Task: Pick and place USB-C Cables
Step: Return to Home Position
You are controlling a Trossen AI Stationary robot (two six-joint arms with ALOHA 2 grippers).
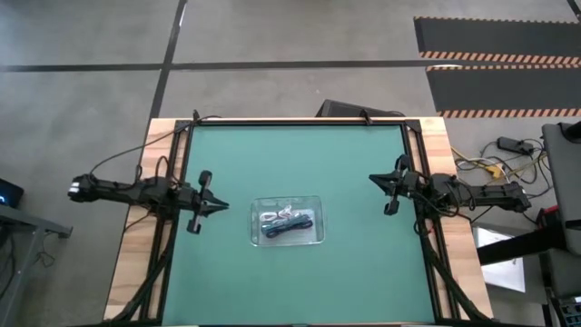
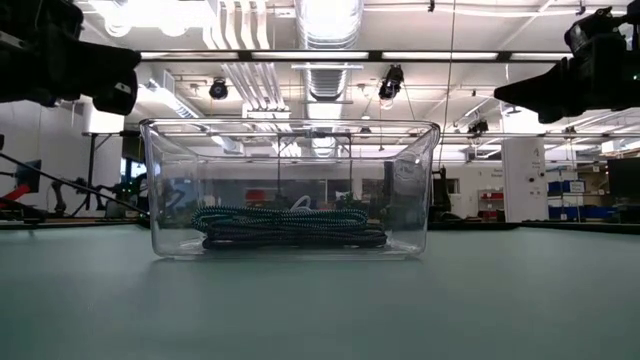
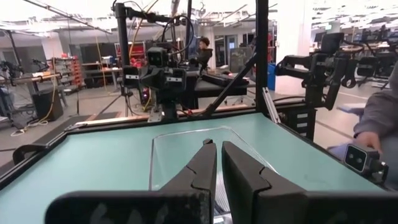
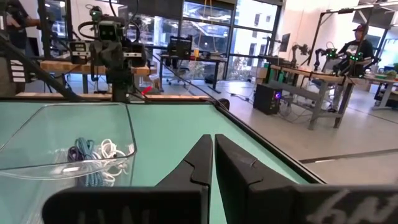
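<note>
The left gripper [image 1: 221, 205] is hanging over the left side of the green mat [image 1: 300, 150]. Its fingers are pinched close and holding nothing. Just past its tip, the clear tray [image 1: 256, 238] is sitting mid-mat. The USB-C Cables [image 1: 289, 222] are lying inside it, stretched along the line from one gripper to the other. The right gripper [image 1: 373, 179] is waiting farther off, also pinched tight and empty. The left gripper is nearer the tray. Nothing seems left to pick, so both probably just need to back away.
</note>
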